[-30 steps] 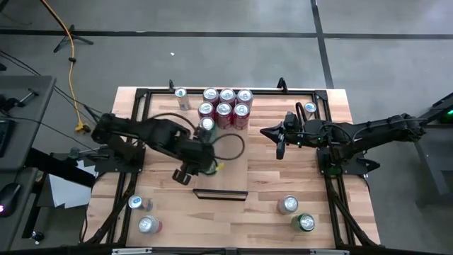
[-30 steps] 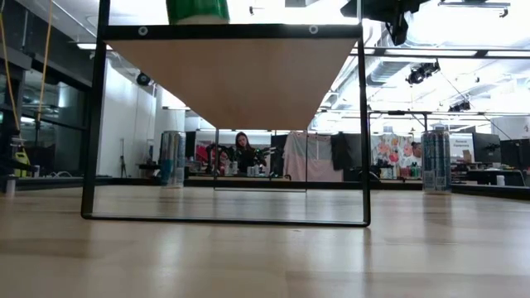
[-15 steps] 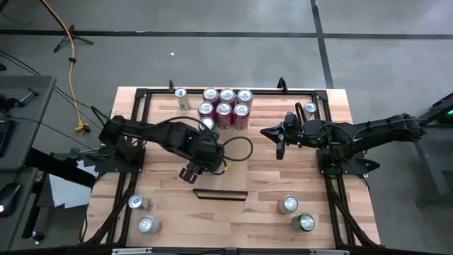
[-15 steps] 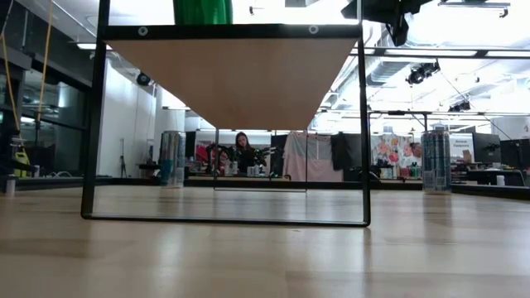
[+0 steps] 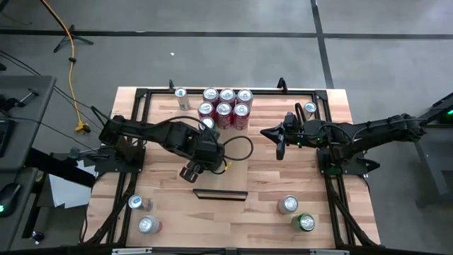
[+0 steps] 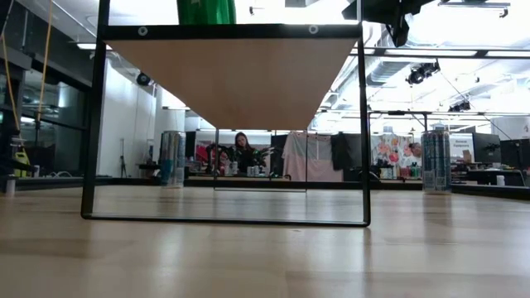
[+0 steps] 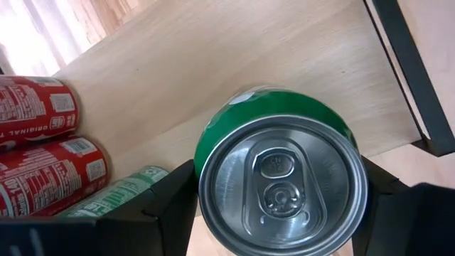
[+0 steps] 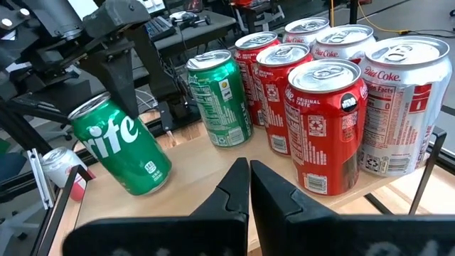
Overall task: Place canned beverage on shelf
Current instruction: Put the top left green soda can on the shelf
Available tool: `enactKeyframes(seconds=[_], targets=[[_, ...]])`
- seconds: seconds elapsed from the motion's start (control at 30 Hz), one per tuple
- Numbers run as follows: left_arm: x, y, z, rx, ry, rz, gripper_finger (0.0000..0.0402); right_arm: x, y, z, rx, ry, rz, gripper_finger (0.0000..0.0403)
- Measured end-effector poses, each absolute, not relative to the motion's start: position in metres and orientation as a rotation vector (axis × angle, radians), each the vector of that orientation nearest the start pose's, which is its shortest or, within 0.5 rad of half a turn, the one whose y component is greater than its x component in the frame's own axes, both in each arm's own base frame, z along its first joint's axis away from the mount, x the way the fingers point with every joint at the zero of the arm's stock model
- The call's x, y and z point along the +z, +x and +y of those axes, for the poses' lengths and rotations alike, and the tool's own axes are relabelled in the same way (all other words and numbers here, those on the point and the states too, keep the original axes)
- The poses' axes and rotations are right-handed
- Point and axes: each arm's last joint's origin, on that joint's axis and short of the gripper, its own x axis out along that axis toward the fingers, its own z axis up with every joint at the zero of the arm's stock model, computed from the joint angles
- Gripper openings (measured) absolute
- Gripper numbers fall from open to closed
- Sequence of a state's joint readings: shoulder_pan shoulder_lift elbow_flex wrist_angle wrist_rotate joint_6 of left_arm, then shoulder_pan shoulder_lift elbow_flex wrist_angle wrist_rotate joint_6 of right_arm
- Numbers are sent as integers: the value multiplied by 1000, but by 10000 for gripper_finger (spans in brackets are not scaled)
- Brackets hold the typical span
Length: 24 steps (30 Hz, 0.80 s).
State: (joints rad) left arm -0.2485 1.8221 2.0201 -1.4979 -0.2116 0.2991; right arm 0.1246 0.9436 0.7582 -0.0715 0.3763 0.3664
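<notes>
Already the left pincer (image 5: pixel 199 164), clamped on a tilted green Sprite can (image 8: pixel 121 146), hovers above the shelf (image 7: pixel 213 92), can unplaced, while the right pincer (image 8: pixel 249 186) waits shut.

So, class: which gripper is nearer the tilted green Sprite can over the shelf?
The left. The left gripper is clamped on the Sprite can, holding it tilted over the shelf. The right gripper, shut and empty, waits across the shelf.

— Where do the cameras sit?
— One hangs overhead, looking straight down on the whole worktop (image 5: pixel 297 185). One lies at worktop level, facing across under the shelf (image 6: pixel 232 74) into the room.
— And the wrist ones?
— Both look close at the shelf; they share the tilted green can (image 7: pixel 281 174) (image 8: pixel 124 146).
</notes>
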Motion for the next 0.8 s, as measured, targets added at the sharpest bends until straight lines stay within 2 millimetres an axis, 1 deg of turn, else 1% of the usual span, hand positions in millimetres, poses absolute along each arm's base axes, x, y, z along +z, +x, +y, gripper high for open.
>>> enactKeyframes(seconds=[0.37, 0.63, 0.7, 0.8], targets=[[374, 330, -78, -225, 553, 1260, 281, 307, 208, 15, -293, 299, 200, 0], [374, 330, -78, -233, 571, 1260, 310, 307, 208, 15, -297, 299, 199, 0], [377, 327, -77, -230, 573, 1263, 313, 308, 208, 15, -297, 318, 188, 0], [386, 315, -74, -207, 547, 1262, 316, 312, 210, 16, -258, 323, 151, 2]])
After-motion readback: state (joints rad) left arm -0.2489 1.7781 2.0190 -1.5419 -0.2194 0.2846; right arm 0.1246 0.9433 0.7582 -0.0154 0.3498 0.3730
